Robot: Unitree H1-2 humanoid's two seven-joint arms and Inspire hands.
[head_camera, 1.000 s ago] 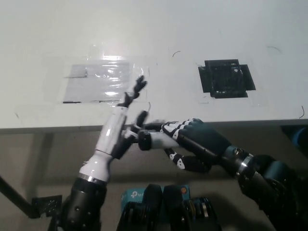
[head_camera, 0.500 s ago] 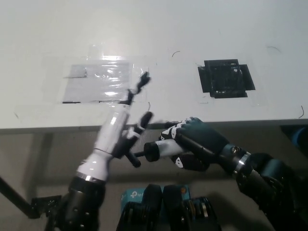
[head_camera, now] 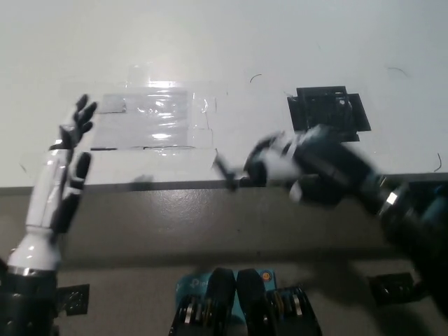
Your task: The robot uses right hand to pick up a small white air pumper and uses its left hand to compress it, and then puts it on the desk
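Observation:
My black right hand point(head_camera: 330, 168) is shut on the small white air pumper point(head_camera: 274, 164) and holds it just over the desk's front edge. The pumper lies sideways, its black stem point(head_camera: 225, 171) pointing to the picture's left. Both are blurred by motion. My white left hand point(head_camera: 57, 183) is far off at the picture's left, raised over the desk edge, open with its fingers point(head_camera: 80, 117) spread and nothing in it.
On the white desk point(head_camera: 224, 49), a shiny clear tape patch point(head_camera: 150, 119) lies left of centre and a black taped square point(head_camera: 327, 112) lies at the right, just behind my right hand. The desk's front edge point(head_camera: 161, 185) crosses the picture.
My left hand has let go of the pumper's end and swung out to the left. My right hand has carried the pumper up and right, from below the desk edge to over it.

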